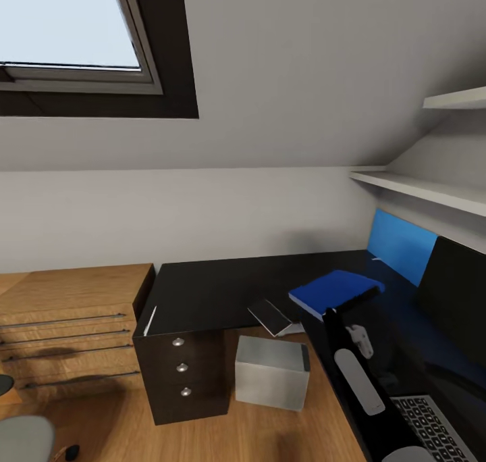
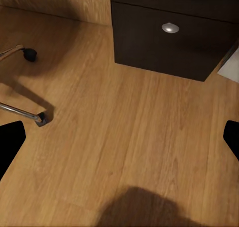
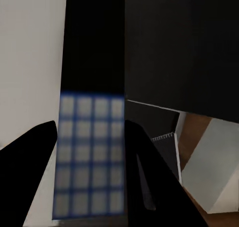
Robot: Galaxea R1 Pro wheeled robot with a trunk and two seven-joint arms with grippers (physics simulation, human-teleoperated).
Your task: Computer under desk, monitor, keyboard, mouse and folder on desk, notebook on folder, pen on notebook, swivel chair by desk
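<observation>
The blue folder [image 1: 336,292] is held over the black desk [image 1: 223,286]. My right gripper [image 1: 335,319] is shut on the folder, which the right wrist view shows between the fingers [image 3: 30,177] as the broad edge with a blue and pale grid on it. The notebook [image 1: 273,317] [image 3: 167,147] lies tilted at the desk's inner corner, above the grey computer [image 1: 272,371] on the floor. The monitor [image 1: 459,300] and keyboard [image 1: 432,425] are on the desk at the right. My left gripper [image 2: 119,142] hangs open over the floor.
A wooden dresser [image 1: 67,327] stands left of the desk's drawer unit [image 1: 181,367] [image 2: 169,33]. The swivel chair [image 1: 23,438] is at the lower left, its caster legs [image 2: 40,118] near my left gripper. Wall shelves [image 1: 432,192] and a blue panel [image 1: 401,242] are at the right.
</observation>
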